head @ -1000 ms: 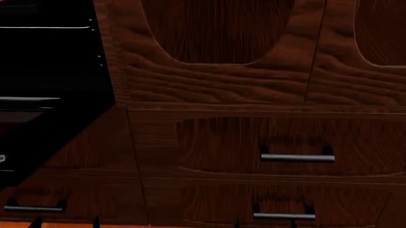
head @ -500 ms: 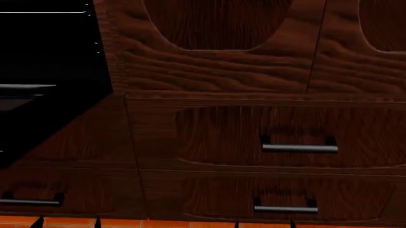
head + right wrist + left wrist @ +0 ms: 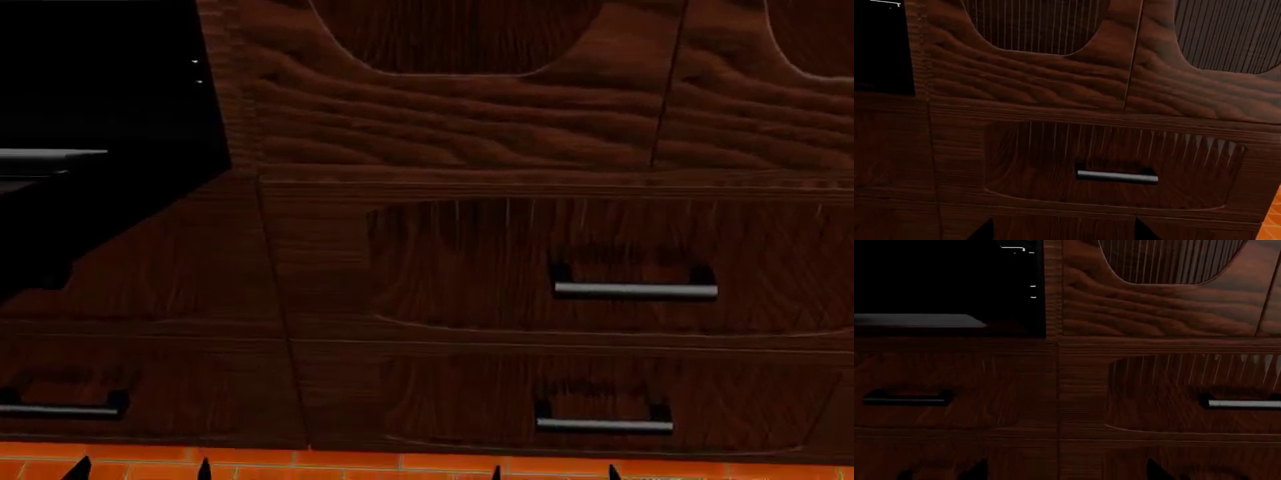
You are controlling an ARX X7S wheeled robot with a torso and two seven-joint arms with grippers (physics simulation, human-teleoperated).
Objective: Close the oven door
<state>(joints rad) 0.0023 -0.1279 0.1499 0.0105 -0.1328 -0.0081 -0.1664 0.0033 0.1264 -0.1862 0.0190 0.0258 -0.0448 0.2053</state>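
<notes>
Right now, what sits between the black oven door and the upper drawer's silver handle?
Only dark wood in the head view: a narrow vertical cabinet strip separates oven door from drawer handle.

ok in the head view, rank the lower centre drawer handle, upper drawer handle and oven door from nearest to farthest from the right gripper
From the right gripper:
1. lower centre drawer handle, just above it
2. upper drawer handle, higher on the same cabinet
3. oven door, far off at the left

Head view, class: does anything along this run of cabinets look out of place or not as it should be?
Yes. At the far left, the black oven door hangs open, jutting out over the wood drawer beneath it, with its handle out of view. The other drawers sit flush.
</notes>
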